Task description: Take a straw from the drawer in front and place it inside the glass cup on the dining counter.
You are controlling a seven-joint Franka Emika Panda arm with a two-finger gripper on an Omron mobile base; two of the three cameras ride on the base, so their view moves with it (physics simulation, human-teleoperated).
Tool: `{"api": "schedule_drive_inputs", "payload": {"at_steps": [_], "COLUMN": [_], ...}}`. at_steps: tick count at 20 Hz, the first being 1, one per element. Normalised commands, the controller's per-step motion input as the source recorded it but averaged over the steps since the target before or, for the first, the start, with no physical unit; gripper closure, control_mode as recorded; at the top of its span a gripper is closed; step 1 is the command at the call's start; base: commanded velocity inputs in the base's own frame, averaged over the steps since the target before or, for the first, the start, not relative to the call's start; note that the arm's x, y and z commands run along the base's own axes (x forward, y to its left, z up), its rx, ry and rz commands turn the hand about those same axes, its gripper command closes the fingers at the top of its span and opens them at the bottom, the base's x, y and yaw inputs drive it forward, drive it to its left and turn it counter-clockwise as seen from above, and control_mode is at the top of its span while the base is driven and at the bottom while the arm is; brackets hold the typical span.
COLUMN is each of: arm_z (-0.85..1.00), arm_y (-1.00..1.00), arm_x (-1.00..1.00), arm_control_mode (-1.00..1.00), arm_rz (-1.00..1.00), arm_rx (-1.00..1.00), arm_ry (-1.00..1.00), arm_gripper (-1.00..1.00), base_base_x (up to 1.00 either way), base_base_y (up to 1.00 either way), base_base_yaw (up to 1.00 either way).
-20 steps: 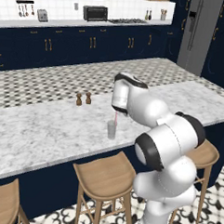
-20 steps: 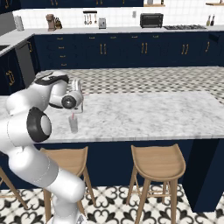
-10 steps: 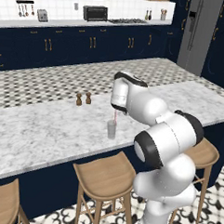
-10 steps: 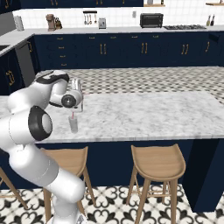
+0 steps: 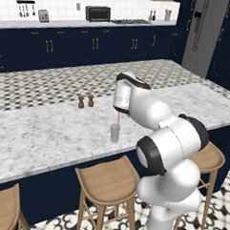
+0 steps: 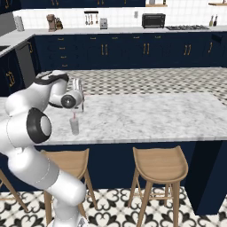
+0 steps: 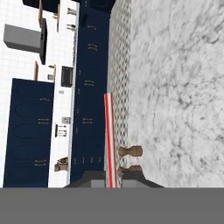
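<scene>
The glass cup [image 5: 115,133] [image 6: 74,127] stands on the dining counter [image 5: 49,132] [image 6: 155,115] near its front edge. My gripper [image 5: 119,112] [image 6: 74,112] hangs straight above the cup, shut on the pinkish-red straw [image 5: 118,120] [image 6: 74,117]. The straw points down, and its lower end is at the cup's mouth; how deep it reaches I cannot tell. In the hand view the straw [image 7: 109,140] runs up from between the fingertips of the gripper [image 7: 110,178], with the marble top [image 7: 175,87] on the right.
Two small brown shakers [image 5: 85,101] [image 7: 130,151] stand on the counter behind and left of the cup. Wooden stools [image 5: 106,183] [image 6: 159,166] line the counter's front. Navy cabinets and a toaster oven [image 5: 98,13] are along the far wall.
The wrist has turned slightly above the cup. The straw stays in the gripper over the cup's mouth, and the cup has not moved.
</scene>
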Motion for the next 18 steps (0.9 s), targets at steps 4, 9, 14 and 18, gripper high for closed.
{"api": "schedule_drive_inputs", "payload": {"at_steps": [4,9,14,18], "arm_z": [0.0,-0.01,-0.05,-0.09], "arm_y": [0.0,0.04,0.1,0.04], "arm_x": [0.26,0.19,0.0,0.0], "arm_control_mode": [-1.0,-1.0,-1.0,-1.0], "arm_rz": [0.0,0.0,0.0,0.0], "arm_rx": [0.0,0.0,0.0,0.0], "arm_ry": [0.0,0.0,0.0,0.0], "arm_gripper": [1.0,1.0,1.0,1.0], "base_base_x": [0.0,0.0,0.0,0.0], "base_base_y": [0.0,0.0,0.0,0.0], "base_base_yaw": [0.0,0.0,0.0,0.0]}}
